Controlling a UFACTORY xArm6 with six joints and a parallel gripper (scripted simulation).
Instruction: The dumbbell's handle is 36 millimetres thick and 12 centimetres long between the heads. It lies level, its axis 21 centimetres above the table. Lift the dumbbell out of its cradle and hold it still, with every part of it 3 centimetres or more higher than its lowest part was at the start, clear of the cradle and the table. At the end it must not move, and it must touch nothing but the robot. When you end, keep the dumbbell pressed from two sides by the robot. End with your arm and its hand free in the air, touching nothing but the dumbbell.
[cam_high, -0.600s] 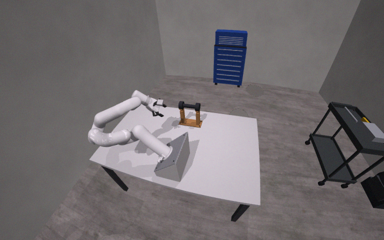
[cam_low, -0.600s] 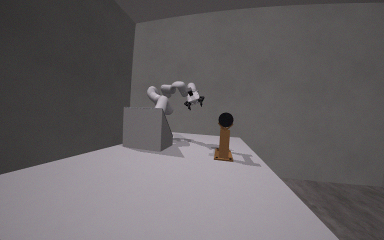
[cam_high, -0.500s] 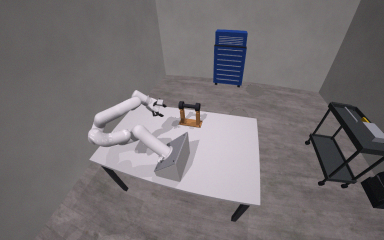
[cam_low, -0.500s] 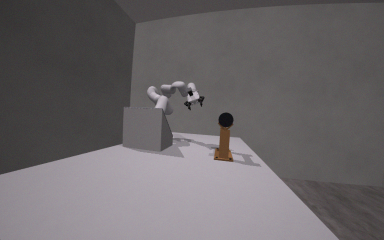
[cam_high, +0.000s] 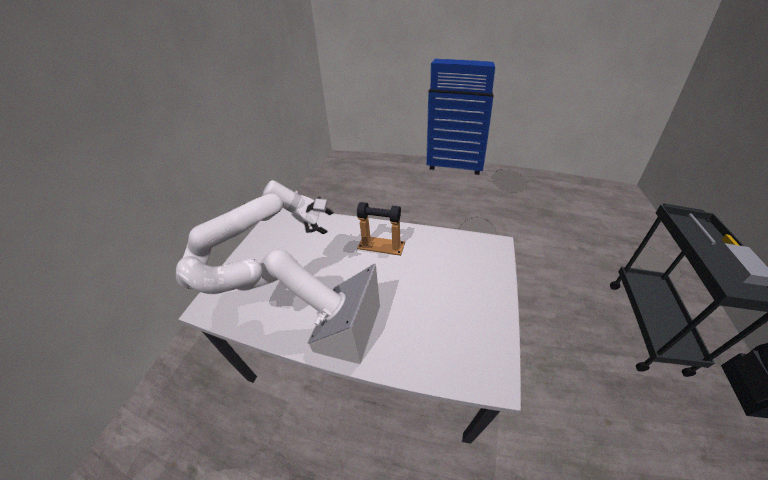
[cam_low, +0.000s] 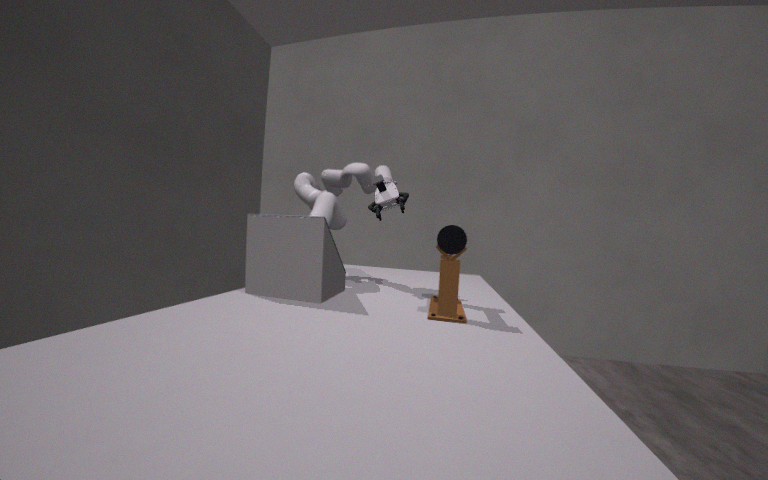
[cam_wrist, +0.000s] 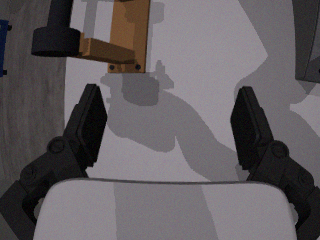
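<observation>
While the dumbbell (cam_high: 378, 212) lay level in its cradle (cam_high: 381, 237) at centre frame of the top view, the job stood at the approach, nothing yet lifted. From its grey base (cam_high: 362, 333) at lower centre the arm (cam_high: 226, 226) swung out left, doubled back, and reached up toward the middle. Its gripper (cam_high: 314, 221) hung in the air just left of the dumbbell, apart from it, fingers spread wide and holding nothing. Next, I judged, it had to travel right, settle over the handle between the heads, and close on it.
</observation>
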